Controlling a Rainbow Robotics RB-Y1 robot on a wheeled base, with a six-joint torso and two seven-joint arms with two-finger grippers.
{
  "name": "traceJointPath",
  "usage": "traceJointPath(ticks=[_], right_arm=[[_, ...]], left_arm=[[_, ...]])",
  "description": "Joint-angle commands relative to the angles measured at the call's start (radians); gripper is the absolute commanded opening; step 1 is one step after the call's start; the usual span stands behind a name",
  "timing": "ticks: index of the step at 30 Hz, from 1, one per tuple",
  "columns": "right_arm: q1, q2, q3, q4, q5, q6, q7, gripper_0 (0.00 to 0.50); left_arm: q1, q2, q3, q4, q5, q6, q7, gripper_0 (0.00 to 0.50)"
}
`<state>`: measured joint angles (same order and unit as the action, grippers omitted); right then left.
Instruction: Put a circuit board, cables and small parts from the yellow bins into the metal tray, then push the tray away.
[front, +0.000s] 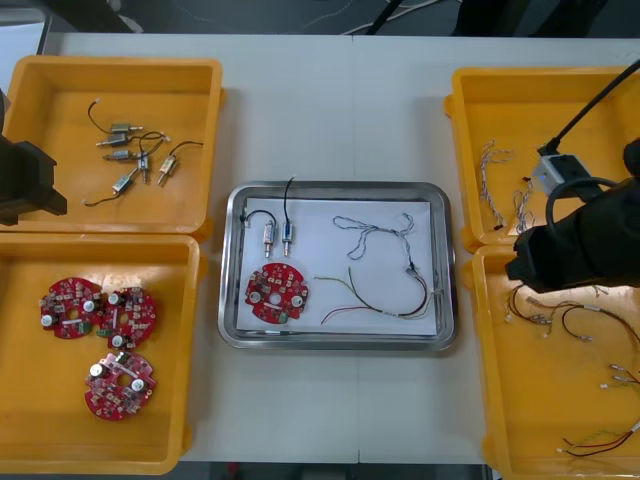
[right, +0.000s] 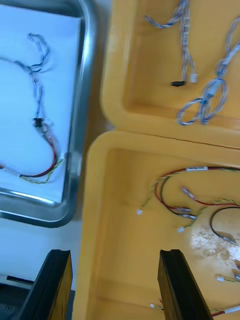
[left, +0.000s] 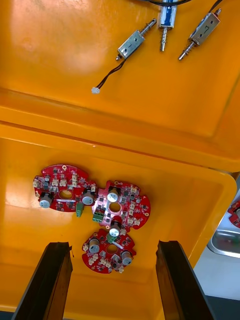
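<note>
metal tray (front: 447, 300) mid-worktop (front: 330, 110) holds a board (front: 275, 293), cables (front: 375, 235) and small parts (front: 277, 238); loading looks done. right claw (right: 114, 282) over the right near bin (right: 100, 225) and left claw (left: 112, 282) over the left bins (left: 60, 65) are both spread and empty. next, i'd say: a claw to the tray's near rim, then push it far.

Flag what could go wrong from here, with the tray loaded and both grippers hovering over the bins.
1. The right gripper, open, hangs over the near right bin, close beside the metal tray. Reaching in to push, it might clip the bin's wall.
2. A black lead from a small metal part runs up to the tray's far rim. It may snag or slip out during the push.
The left gripper, open, hovers over the near edge of the far left bin.
</note>
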<state>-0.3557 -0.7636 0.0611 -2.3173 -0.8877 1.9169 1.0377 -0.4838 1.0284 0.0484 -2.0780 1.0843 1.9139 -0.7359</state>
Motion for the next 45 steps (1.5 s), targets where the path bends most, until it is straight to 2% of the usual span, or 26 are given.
traceJointPath(ticks=[1, 7, 19, 28, 36, 45], right_arm=[[-0.071, -0.034, 0.112, -0.039, -0.019, 0.003, 0.091, 0.5], [-0.118, -0.034, 0.22, -0.042, -0.014, -0.003, 0.182, 0.5], [-0.193, -0.017, 0.411, -0.042, 0.029, -0.118, 0.39, 0.5], [-0.264, 0.03, 0.589, 0.002, 0.131, -0.22, 0.541, 0.5], [-0.345, 0.098, 0.763, 0.084, 0.254, -0.309, 0.664, 0.5], [-0.414, 0.141, 0.941, 0.124, 0.366, -0.352, 0.665, 0.5]], left_arm=[[0.014, 0.012, 0.034, -0.014, 0.028, 0.006, -0.085, 0.5], [0.014, 0.012, 0.034, -0.017, 0.023, 0.006, -0.135, 0.5], [0.016, 0.012, 0.034, -0.016, 0.046, -0.004, -0.195, 0.5], [0.016, 0.004, 0.034, -0.016, 0.078, -0.032, -0.198, 0.5], [0.016, -0.002, 0.034, -0.016, 0.063, -0.038, -0.201, 0.5], [0.017, -0.002, 0.034, -0.014, 0.051, -0.026, -0.2, 0.5]])
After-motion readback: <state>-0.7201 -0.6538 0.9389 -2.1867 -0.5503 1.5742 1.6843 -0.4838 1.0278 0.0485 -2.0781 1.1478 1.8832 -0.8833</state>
